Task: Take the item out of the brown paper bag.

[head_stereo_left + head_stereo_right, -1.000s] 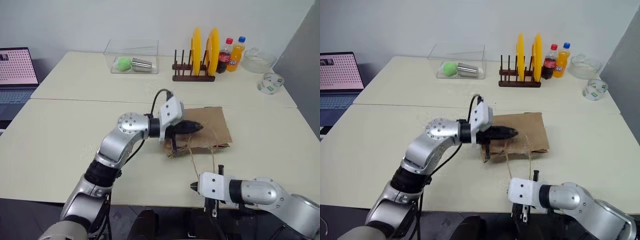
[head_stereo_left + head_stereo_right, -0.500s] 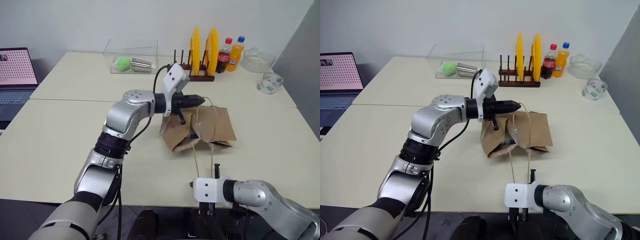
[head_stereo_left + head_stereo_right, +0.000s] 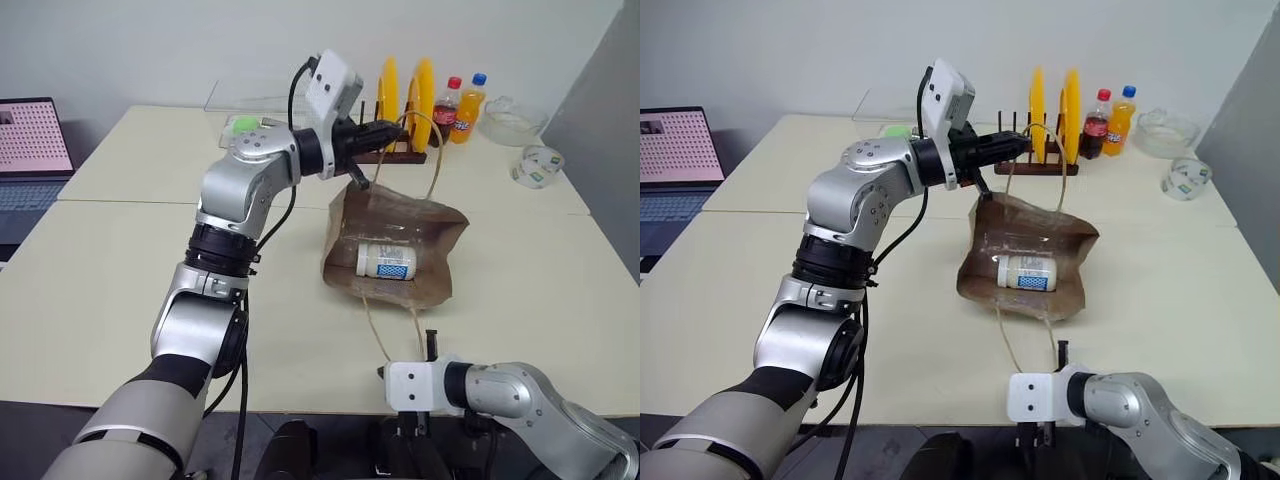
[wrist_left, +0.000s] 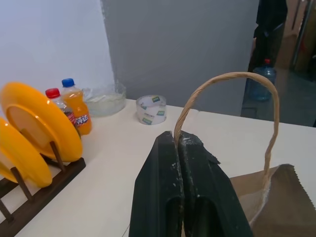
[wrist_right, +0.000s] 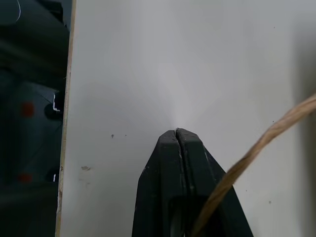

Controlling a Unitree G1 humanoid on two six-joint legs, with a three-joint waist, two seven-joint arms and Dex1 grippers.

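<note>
The step in hand is judged to be the opening of the brown paper bag (image 3: 395, 245): one loop handle (image 4: 224, 106) is pinched between the clenched jaws of the left gripper (image 3: 392, 130) and held up, so that the bag mouth gapes toward the robot. The other handle (image 3: 385, 330) trails toward 6 o'clock and is clamped in the shut right gripper (image 5: 177, 136) at the near table edge (image 3: 300, 395). Inside the bag, the item (image 3: 385, 260), an off-white rounded object with a blue label, is seen lying on its side. Next, a hand would have to be freed and reached into the mouth. At 11 o'clock a clear box (image 3: 262, 100) is seen, holding something green
</note>
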